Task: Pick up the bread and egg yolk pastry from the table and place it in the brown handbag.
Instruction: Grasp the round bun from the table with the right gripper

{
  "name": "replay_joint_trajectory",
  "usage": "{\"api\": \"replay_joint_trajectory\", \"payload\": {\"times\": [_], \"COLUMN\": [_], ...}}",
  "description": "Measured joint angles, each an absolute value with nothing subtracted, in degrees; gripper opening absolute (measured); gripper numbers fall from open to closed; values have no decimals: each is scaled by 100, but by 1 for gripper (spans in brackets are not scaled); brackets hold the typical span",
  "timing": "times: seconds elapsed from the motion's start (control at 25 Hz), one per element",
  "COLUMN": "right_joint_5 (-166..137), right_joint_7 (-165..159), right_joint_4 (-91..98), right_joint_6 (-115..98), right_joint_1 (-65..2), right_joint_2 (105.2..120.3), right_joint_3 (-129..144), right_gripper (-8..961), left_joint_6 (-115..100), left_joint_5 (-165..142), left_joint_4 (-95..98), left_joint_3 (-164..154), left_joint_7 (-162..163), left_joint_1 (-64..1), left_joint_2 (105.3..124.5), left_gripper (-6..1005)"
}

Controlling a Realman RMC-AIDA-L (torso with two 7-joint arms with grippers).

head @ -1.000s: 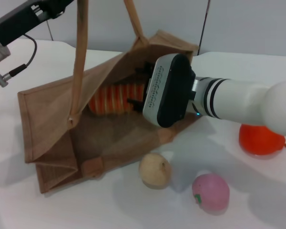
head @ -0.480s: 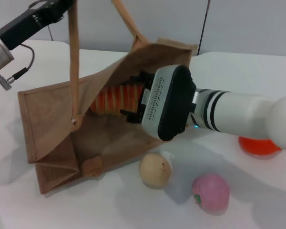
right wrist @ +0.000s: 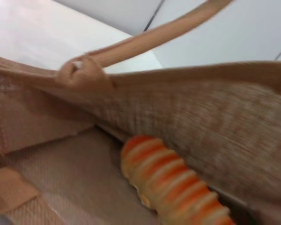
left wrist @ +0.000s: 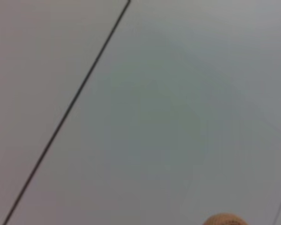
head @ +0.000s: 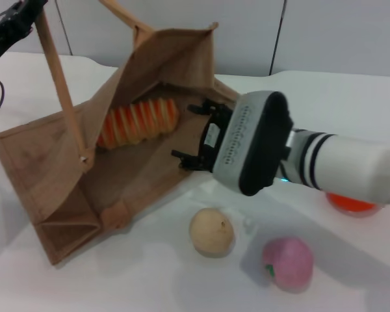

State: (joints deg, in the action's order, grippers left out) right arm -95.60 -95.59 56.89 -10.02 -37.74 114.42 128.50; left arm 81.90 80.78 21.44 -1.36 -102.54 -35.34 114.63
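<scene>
The brown handbag (head: 58,175) lies on the table with its mouth facing right. My left gripper (head: 13,23), at the top left, holds its tan handle (head: 58,84) up. The striped orange and tan bread (head: 138,122) lies inside the bag against the far wall, and the right wrist view shows it close up as the bread (right wrist: 173,183). My right gripper (head: 194,133) is open and empty at the bag's mouth, just right of the bread. The pale round egg yolk pastry (head: 211,232) rests on the table in front of the bag, below the right gripper.
A pink ball (head: 287,263) sits right of the pastry. An orange fruit (head: 353,203) is partly hidden behind my right forearm. The white table (head: 149,286) extends all around the bag, with a grey wall behind.
My left arm has pulled the handle down and to the left, opening the bag wider. My right gripper has drawn back out towards the right, leaving the bread lying in the bag.
</scene>
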Motion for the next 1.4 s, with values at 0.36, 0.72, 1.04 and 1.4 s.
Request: {"api": "replay_joint_trajectory", "payload": {"times": [0.36,0.72,1.04,1.4], "right_joint_5": [-9541,-9519,-9526,-9560], "right_joint_7": [-9551,-9554,-9554,-9555], "right_joint_4": [6464,6205,5959,5317], "right_joint_6": [-2905,-5460,-6155,-6436], "right_joint_1": [-3020,-3003,-3084,-3462], "right_joint_2": [11237,11292,11296,11415], "right_joint_3": [11411,9946,9896,9907], "right_gripper": [883,881,881,880], "left_joint_6": [8019,7953,7953,7943], "left_joint_5": [8088,8087,8086,8086], "left_joint_4": [2145,2145,2151,2161], "left_joint_3": [-129,-123,-123,-123], "left_joint_7": [-10366,-10431,-10433,-10454], "left_joint_1": [-3509,-3480,-3466,-3481], "left_joint_2": [11497,11535,11534,11531], "left_gripper": [151,153,154,156]}}
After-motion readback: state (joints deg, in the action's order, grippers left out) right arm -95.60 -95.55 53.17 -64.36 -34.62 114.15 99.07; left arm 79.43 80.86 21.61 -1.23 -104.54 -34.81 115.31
